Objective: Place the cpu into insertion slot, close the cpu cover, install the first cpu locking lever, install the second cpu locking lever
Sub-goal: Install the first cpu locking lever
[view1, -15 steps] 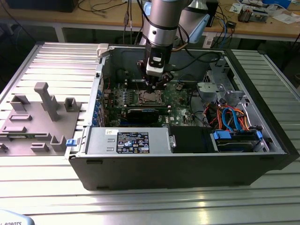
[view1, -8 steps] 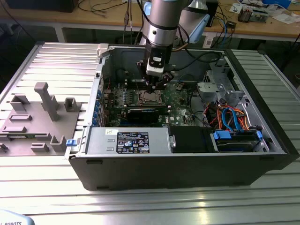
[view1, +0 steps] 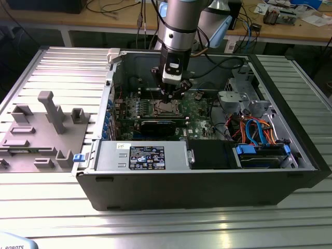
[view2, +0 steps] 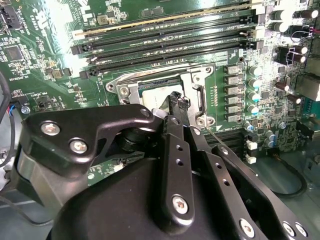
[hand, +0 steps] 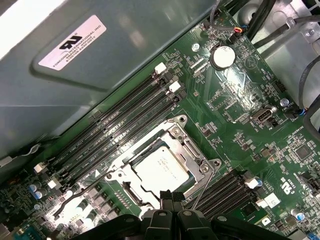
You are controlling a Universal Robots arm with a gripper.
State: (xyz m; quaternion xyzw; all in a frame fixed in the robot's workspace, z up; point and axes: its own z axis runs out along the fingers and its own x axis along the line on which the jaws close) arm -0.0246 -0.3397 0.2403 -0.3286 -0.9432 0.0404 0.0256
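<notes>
While I watch the feeds from my station, the arm reaches down into the open computer case (view1: 207, 187), which lies on the ribbed metal counter (view1: 155, 223). The claw (view1: 168, 99) hangs directly over the insertion slot (view1: 166, 109) on the green motherboard (view1: 199, 106).

In both wrist views I see the claw's black fingertips (hand: 167, 196) pressed together, so I read it as clenched. I cannot tell whether anything thin is pinched between them. In the second wrist view the tips (view2: 176, 100) sit at the edge of the socket, over the rim of the cpu cover (view2: 197, 82).

The cpu (hand: 162, 170) lies flat in the slot with its dull silver top facing up. The cpu cover (hand: 192, 150) lies down around it, framing the chip through its window. A thin wire locking lever (hand: 202, 185) runs along one side of the socket, close beside the fingertips. Long black memory slots (hand: 125, 115) run parallel beside the socket, and a round coin battery (hand: 222, 56) sits further off on the board.

Towards the exterior view's left, a grey fixture tray (view1: 46, 129) rests on the counter, right beside the case.
</notes>
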